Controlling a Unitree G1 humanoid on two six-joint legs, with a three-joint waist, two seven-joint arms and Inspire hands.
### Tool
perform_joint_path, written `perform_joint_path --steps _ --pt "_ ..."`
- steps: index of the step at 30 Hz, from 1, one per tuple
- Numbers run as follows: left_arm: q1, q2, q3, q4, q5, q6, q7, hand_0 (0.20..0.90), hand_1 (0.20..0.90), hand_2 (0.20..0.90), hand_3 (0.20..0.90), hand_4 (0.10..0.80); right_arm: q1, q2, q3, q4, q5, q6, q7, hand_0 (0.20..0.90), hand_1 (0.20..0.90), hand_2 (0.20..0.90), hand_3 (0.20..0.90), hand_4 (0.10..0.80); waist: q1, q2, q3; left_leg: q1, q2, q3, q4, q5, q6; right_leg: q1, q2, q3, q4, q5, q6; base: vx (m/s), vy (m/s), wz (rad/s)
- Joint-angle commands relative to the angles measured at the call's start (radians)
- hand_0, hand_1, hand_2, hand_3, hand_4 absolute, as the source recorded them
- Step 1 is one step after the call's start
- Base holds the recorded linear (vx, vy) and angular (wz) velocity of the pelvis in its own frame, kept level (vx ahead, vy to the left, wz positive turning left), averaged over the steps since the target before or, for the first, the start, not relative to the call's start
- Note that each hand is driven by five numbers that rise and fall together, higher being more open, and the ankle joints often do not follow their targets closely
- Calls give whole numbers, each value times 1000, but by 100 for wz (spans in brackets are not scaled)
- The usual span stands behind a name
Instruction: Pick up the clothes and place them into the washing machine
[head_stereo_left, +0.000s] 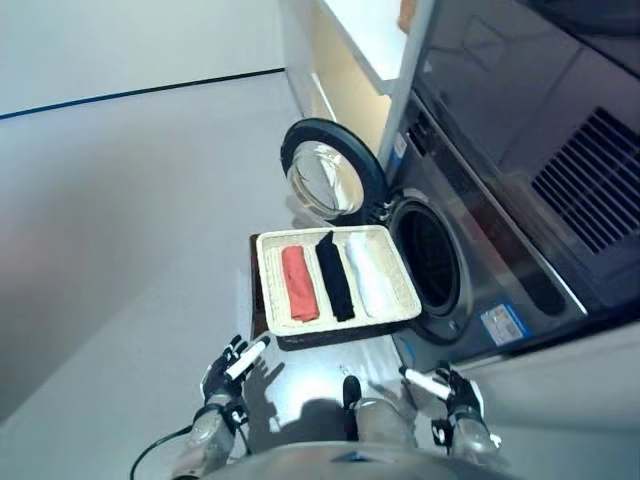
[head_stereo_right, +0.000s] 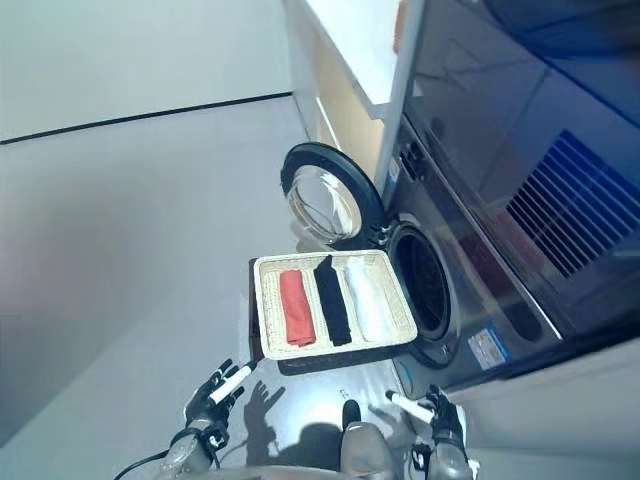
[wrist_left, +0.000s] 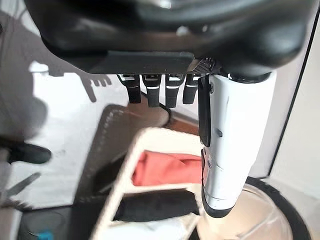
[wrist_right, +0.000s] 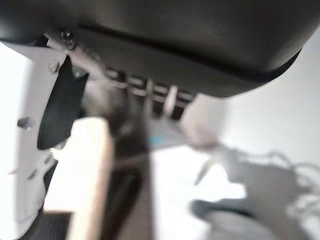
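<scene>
Three folded clothes lie in a basket by the open washing machine.

The white basket (head_stereo_left: 268, 290) sits on a dark stand, right in front of the washing machine (head_stereo_left: 480, 250). In it lie a red cloth (head_stereo_left: 299, 283) near its left edge, a black cloth (head_stereo_left: 335, 275) in the middle and a white cloth (head_stereo_left: 371, 274) near its right edge, side by side. The round door (head_stereo_left: 325, 175) hangs open behind the basket. The left hand (head_stereo_left: 228, 370) and right hand (head_stereo_left: 448, 388) hang near the basket's front edge, fingers spread, holding nothing.

Woven basket (head_stereo_left: 270, 290), glossy washing machine (head_stereo_left: 520, 200)
</scene>
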Motion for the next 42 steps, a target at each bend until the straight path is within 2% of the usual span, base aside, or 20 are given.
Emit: perform_joint_path --steps 1,2,4,5,6,8,9,10,13,15,16,19,24,26,28,31,32,34,38,42 --pt "-22 58 -20 -112 -6 -77 9 900 900 900 900 800 -31 -12 11 -16 15 -64 -27 900 900 900 900 800 12 -21 0 105 2 68 119 229 29 -32 2 76 -65 112 76 107 -144 19" --pt "-23 58 -20 -112 -6 -77 9 900 900 900 900 800 -31 -12 11 -16 15 -64 -28 900 900 900 900 800 11 -21 1 105 3 67 120 228 29 -32 2 75 -65 111 76 112 -155 9" --pt "-29 58 -27 -118 -3 -76 8 900 900 900 900 800 -35 -18 12 -16 23 -69 -28 900 900 900 900 800 21 -37 9 49 -7 75 252 290 33 18 17 84 -78 92 48 186 -252 7" --pt "-33 58 -37 -116 2 -69 7 900 900 900 900 800 -33 -22 8 -7 29 -72 -33 900 900 900 900 800 28 -51 13 8 -6 111 321 321 38 67 29 95 -89 67 27 243 -288 2" --pt "-38 58 -42 -116 3 -70 9 900 900 900 900 800 -35 -23 5 -1 34 -72 -38 900 900 900 900 800 30 -56 17 -20 8 141 311 327 44 84 28 97 -88 55 23 246 -221 -13" --pt "-44 57 -46 -117 3 -69 9 900 900 900 900 800 -36 -26 1 4 39 -72 -41 900 900 900 900 800 42 -60 23 -49 14 165 303 307 52 104 31 109 -86 39 20 177 -75 -23" --pt "-51 59 -52 -119 6 -70 13 900 900 900 900 800 -36 -28 -2 9 43 -72 -44 900 900 900 900 800 60 -84 31 -135 6 190 263 262 69 141 21 125 -92 22 18 202 -61 -4" --pt "-51 60 -54 -113 6 -69 12 900 900 900 900 800 -36 -28 -4 14 42 -73 -49 900 900 900 900 800 69 -88 37 -181 10 208 226 253 67 158 19 129 -99 10 23 276 -79 13" --pt "-42 63 -54 -112 6 -70 12 900 900 900 900 800 -34 -34 -7 4 39 -71 -50 900 900 900 900 800 91 -96 47 -245 20 234 151 248 53 198 15 151 -110 -9 33 174 9 -4" --pt "-35 64 -51 -113 9 -70 15 900 900 900 900 800 -33 -37 -7 -2 36 -72 -52 900 900 900 900 800 114 -88 59 -293 21 234 48 286 38 238 16 172 -127 -21 40 206 48 -31" --pt "-29 66 -46 -110 12 -72 17 900 900 900 900 800 -32 -37 -4 0 31 -72 -54 900 900 900 900 800 129 -79 66 -321 19 219 -4 333 26 266 22 186 -139 -31 42 267 66 -59" --pt "-4 63 -33 -112 24 -68 15 900 900 900 900 800 -22 -40 4 -15 10 -67 -52 900 900 900 900 800 151 -54 77 -329 24 185 -93 397 -3 320 25 228 -151 -56 50 256 87 -47" --pt "5 66 -16 -139 37 -71 11 900 900 900 900 800 -4 -40 0 -28 -5 -62 -42 900 900 900 900 800 156 -27 73 -310 28 164 -92 389 -23 373 4 275 -168 -86 58 179 115 -48" --pt "5 65 -13 -145 35 -72 9 900 900 900 900 800 -5 -41 -8 -24 -7 -60 -41 900 900 900 900 800 152 -18 67 -306 11 185 -99 385 -21 394 -9 280 -182 -92 65 171 159 -14" --pt "-3 68 -7 -154 27 -80 16 900 900 900 900 800 -7 -38 -19 -54 -2 -59 -43 900 900 900 900 800 143 -13 63 -310 -14 228 -99 355 3 396 -27 287 -184 -110 72 93 199 -13" --pt "-16 73 -13 -148 23 -84 26 900 900 900 900 800 -26 -37 -21 -48 -1 -62 -53 900 900 900 900 800 143 -8 57 -328 -44 210 -116 349 17 383 -49 298 -185 -114 83 82 185 -18" --pt "-30 84 -14 -141 28 -87 28 900 900 900 900 800 -50 -33 -23 -34 1 -60 -58 900 900 900 900 800 146 -19 41 -333 -72 225 -94 316 44 383 -82 309 -184 -104 108 178 169 -17" --pt "-29 95 -2 -159 20 -96 31 900 900 900 900 800 -74 -27 -23 -29 3 -58 -57 900 900 900 900 800 155 -26 33 -351 -86 256 -48 279 63 366 -119 318 -181 -90 132 137 195 -31" --pt "-36 107 8 -151 16 -102 46 900 900 900 900 800 -101 -17 -6 -51 -6 -51 -57 900 900 900 900 800 172 -38 25 -372 -114 277 -22 247 82 345 -170 309 -171 -61 163 77 143 -26" --pt "-40 104 7 -137 8 -98 42 900 900 900 900 800 -99 -7 -3 -88 -13 -49 -55 900 900 900 900 800 176 -60 11 -368 -145 297 -3 213 93 342 -208 280 -142 33 196 96 104 -1"
